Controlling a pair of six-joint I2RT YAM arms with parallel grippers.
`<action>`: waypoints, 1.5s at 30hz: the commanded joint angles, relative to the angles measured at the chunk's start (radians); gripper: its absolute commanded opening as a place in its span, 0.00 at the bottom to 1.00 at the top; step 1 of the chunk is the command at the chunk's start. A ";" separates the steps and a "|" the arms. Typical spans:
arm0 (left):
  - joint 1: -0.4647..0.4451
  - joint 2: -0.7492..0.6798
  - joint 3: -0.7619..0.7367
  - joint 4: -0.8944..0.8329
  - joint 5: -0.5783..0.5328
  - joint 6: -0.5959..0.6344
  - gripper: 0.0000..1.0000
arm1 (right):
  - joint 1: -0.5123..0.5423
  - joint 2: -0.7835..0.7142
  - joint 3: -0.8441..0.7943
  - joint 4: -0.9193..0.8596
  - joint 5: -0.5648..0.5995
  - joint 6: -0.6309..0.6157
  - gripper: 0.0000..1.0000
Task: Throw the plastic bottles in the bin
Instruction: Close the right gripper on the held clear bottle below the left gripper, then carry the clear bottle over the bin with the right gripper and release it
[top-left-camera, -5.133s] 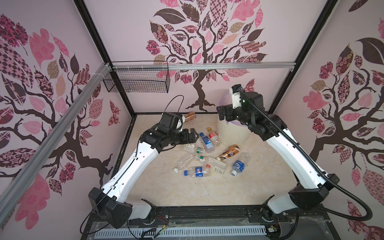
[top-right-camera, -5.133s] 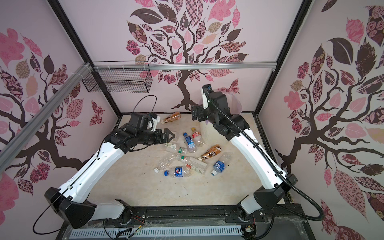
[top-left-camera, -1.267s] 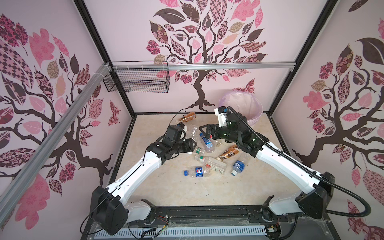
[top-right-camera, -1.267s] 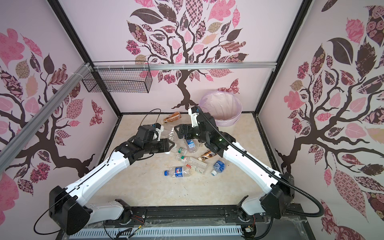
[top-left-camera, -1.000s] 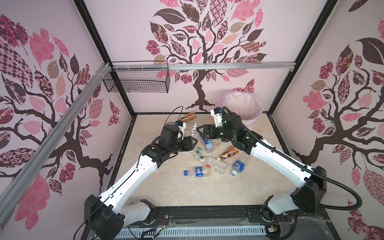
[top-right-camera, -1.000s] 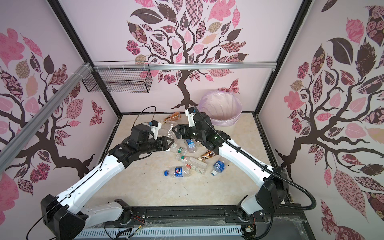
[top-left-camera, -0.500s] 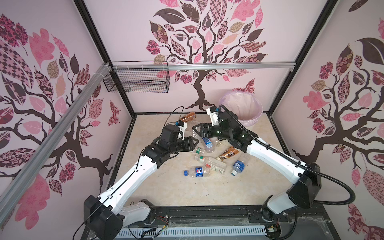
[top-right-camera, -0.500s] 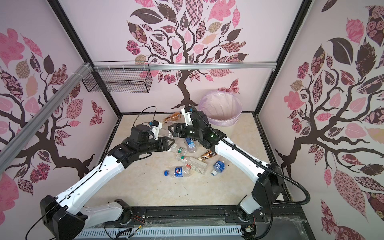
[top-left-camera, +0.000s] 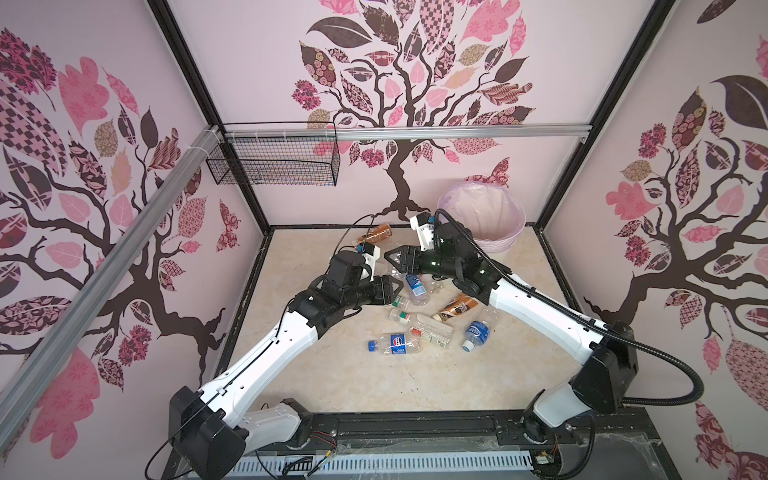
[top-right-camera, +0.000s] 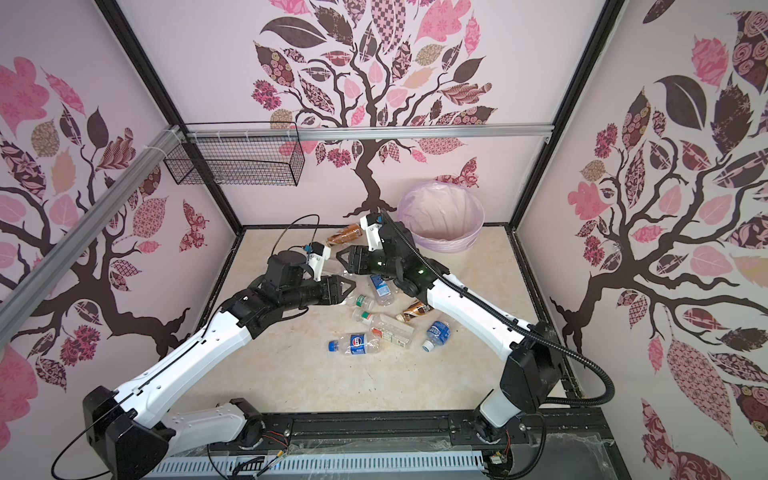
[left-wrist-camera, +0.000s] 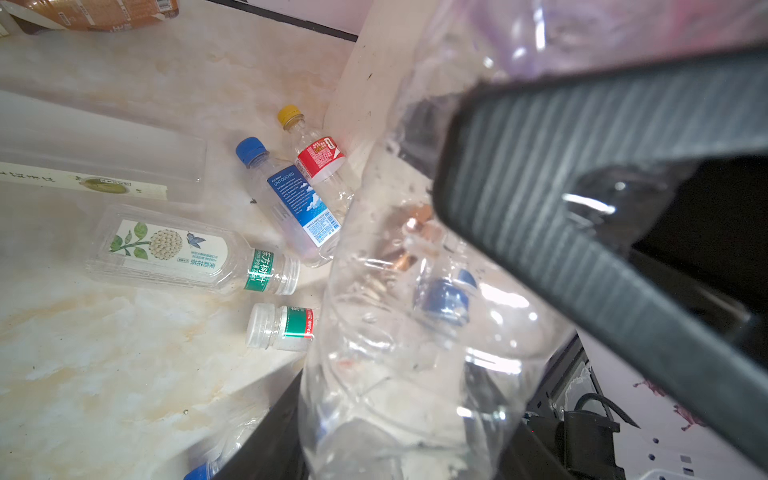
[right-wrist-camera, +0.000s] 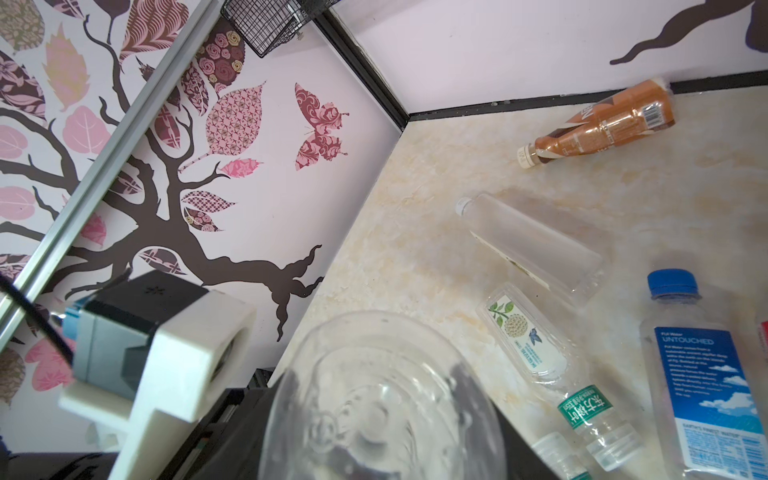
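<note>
The right jaws have just pinched in from wide open and now sit snug on one end of a crumpled clear bottle (left-wrist-camera: 415, 332). One ribbed pad (left-wrist-camera: 519, 166) is pressed flat against its side. The left jaws grip the same bottle at its other end, only part-way closed because the bottle fills them. Whether they have started to slacken I cannot tell.

So the bottle hangs in the air between the two arms, above the far middle of the surface (top-left-camera: 332, 382).

A few seconds ago the right arm was over at the bin (top-left-camera: 505, 243) and the left was down among the litter. Now they have met in the middle, which looks to me like a hand-over. That makes sense, since the bin stands in the far right corner, well apart from this spot and on the right arm's side. The left must let go cleanly first.

The rest of the bottles (top-left-camera: 430, 332) lie scattered just below and nearer. One brown bottle (top-left-camera: 376, 232) lies against the far wall.
</note>
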 joint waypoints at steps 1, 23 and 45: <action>-0.004 -0.014 0.020 0.024 -0.015 -0.002 0.60 | -0.001 0.001 0.011 0.007 0.021 -0.006 0.55; -0.004 -0.060 0.044 -0.056 -0.074 0.058 0.98 | -0.125 -0.007 0.169 -0.147 0.123 -0.118 0.48; -0.164 0.209 0.648 0.040 -0.032 0.314 0.98 | -0.244 -0.088 0.821 -0.247 0.749 -0.638 0.50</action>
